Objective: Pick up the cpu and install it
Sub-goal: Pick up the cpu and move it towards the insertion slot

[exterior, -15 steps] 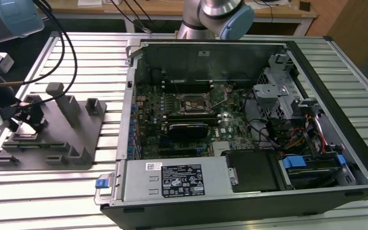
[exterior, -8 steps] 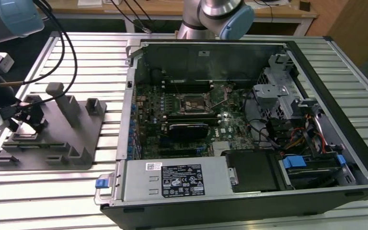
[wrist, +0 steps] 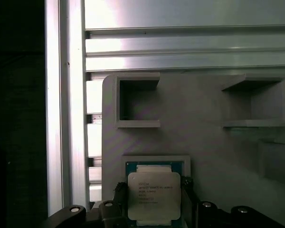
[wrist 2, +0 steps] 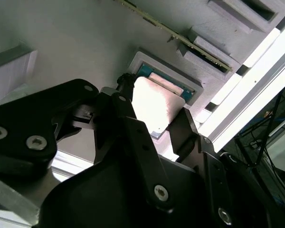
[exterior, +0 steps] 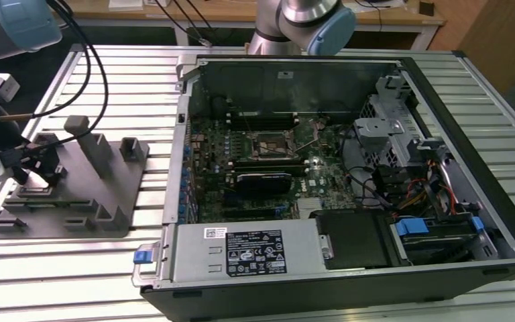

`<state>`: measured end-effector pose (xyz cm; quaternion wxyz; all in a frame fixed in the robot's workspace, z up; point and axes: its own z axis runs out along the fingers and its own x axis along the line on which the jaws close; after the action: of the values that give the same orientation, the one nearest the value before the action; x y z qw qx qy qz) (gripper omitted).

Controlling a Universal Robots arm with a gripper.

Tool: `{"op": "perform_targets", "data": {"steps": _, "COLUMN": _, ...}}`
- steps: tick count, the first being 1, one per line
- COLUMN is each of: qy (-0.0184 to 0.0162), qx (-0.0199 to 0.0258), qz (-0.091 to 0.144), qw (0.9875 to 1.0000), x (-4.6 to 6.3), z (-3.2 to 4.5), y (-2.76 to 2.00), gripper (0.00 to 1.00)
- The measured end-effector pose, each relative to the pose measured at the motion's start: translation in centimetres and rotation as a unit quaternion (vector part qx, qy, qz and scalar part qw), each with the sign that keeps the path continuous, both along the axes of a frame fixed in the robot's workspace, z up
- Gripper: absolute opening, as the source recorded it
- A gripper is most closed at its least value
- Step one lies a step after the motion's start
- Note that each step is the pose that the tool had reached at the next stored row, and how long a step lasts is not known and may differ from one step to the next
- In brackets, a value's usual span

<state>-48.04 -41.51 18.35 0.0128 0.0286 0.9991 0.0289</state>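
Observation:
The cpu [wrist: 154, 195], a flat square chip with a silvery top and a greenish edge, sits at a square recess in the gray holder block [wrist: 204, 137]. My gripper [wrist: 153, 190] has a black finger against each of two opposite sides of the chip. In the second wrist view the cpu [wrist 2: 154, 102] shows bright between those fingers [wrist 2: 126, 109], just in front of the recess [wrist 2: 180, 78]. I cannot tell whether the chip is lifted clear of the recess. In the exterior view my gripper [exterior: 32, 168] hangs over the holder block [exterior: 70, 198] at the left. The black-framed motherboard socket [exterior: 269, 143] lies inside the open computer case.
The open computer case [exterior: 472, 134] fills the exterior view's right, with a power supply [exterior: 244, 251], drive cage [exterior: 391, 131] and cables inside. Upright posts [exterior: 92, 144] and slots rise from the holder block. A slatted aluminium table [exterior: 78, 275] lies under everything. Cables hang from my arm [exterior: 96, 74].

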Motion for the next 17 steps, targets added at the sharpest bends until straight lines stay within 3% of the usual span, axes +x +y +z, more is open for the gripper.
{"op": "perform_targets", "data": {"steps": 6, "qy": 0.0, "qx": 0.0, "qz": 0.0, "qw": 1.0, "x": 0.0, "z": 0.19, "y": 0.01, "gripper": 0.54}}
{"op": "perform_targets", "data": {"steps": 17, "qy": 0.0, "qx": 0.0, "qz": 0.0, "qw": 1.0, "x": 0.0, "z": 2.04, "y": 0.01, "gripper": 0.54}}
